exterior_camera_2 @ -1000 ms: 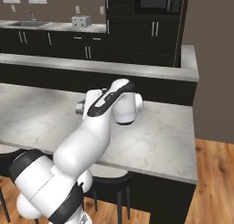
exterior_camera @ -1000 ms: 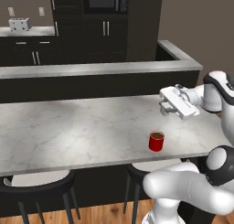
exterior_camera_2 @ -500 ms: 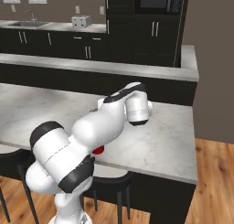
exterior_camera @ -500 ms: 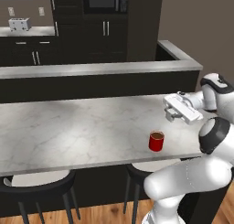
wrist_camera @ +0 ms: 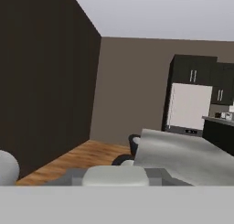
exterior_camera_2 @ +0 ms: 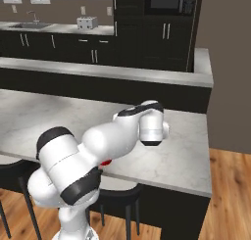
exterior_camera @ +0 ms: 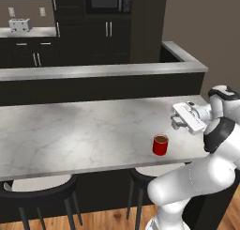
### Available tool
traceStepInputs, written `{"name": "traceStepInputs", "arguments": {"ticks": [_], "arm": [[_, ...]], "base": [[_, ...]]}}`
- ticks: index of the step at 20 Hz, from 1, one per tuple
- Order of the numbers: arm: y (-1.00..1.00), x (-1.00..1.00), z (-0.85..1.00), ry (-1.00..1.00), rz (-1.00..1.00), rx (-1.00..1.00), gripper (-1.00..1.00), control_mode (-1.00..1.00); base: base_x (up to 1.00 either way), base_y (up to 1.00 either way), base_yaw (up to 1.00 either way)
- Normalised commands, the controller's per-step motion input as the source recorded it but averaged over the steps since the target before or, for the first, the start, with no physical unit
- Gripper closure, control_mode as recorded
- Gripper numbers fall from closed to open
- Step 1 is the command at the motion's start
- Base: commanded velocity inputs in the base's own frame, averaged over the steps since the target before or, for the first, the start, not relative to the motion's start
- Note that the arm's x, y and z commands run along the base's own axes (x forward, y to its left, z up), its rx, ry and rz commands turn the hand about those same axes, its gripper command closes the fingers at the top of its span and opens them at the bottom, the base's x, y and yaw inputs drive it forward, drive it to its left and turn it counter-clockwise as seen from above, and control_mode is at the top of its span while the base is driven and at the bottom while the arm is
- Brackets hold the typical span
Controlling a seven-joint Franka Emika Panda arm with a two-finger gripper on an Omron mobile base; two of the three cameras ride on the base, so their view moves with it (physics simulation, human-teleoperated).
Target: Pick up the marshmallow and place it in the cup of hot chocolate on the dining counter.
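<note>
The cup of hot chocolate (exterior_camera: 160, 144) stands upright near the front edge of the bench (exterior_camera: 70, 135), toward its right end, with dark brown liquid inside. The marbled top to its left lies open along the whole length; a raised grey ledge (exterior_camera: 98, 70) runs along the back edge. The end effector (exterior_camera: 177, 123) hovers above the bench's right end, just beyond the cup; whether it is clenched or released cannot be told. No writing is legible.

The cup of hot chocolate (exterior_camera: 160, 144) stands on the dining counter (exterior_camera: 70, 135) near its front edge, stools (exterior_camera: 37, 189) below.
</note>
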Motion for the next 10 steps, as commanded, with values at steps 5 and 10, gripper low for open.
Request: {"name": "traceStepInputs", "arguments": {"ticks": [5, 10], "arm": [[0.0, -0.01, -0.1, 0.09, -0.17, 0.0, 1.0, -1.0], [0.01, -0.01, -0.01, 0.11, -0.02, 0.0, 1.0, -1.0]], "base": [[0.0, 0.0, 0.0], [0.0, 0.0, 0.0]]}}
